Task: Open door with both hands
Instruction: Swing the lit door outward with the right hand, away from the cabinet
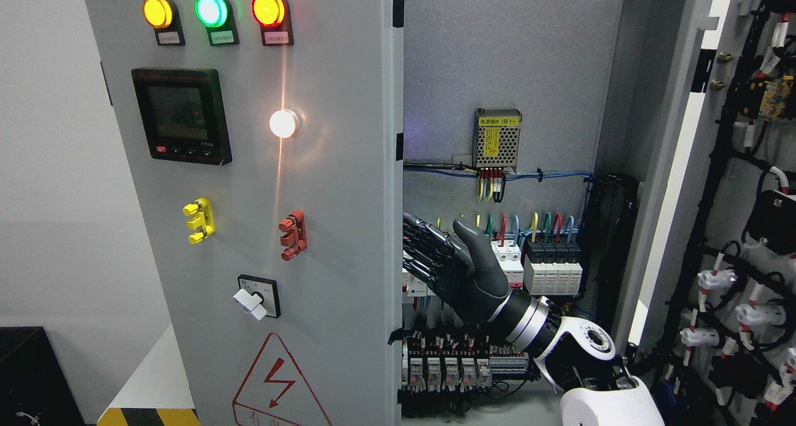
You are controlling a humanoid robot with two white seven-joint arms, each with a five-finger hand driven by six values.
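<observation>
The grey left door [336, 239] of the electrical cabinet carries three lamps, a meter and switches, and its free edge [398, 227] stands in the middle of the picture. The right door [734, 227] is swung wide open at the far right, showing its wired inner face. My right arm comes in from the lower right. Its black hand [435, 252] is inside the cabinet opening, with the fingers [423, 239] stretched out and their tips at the left door's free edge. The thumb points up. The hand holds nothing. My left arm is out of view.
Inside the cabinet [497, 71] are a power supply [497, 138], a row of breakers [550, 267] right behind my hand, and relays [448, 370] below it. A black box [31, 370] stands at the lower left beside a white wall.
</observation>
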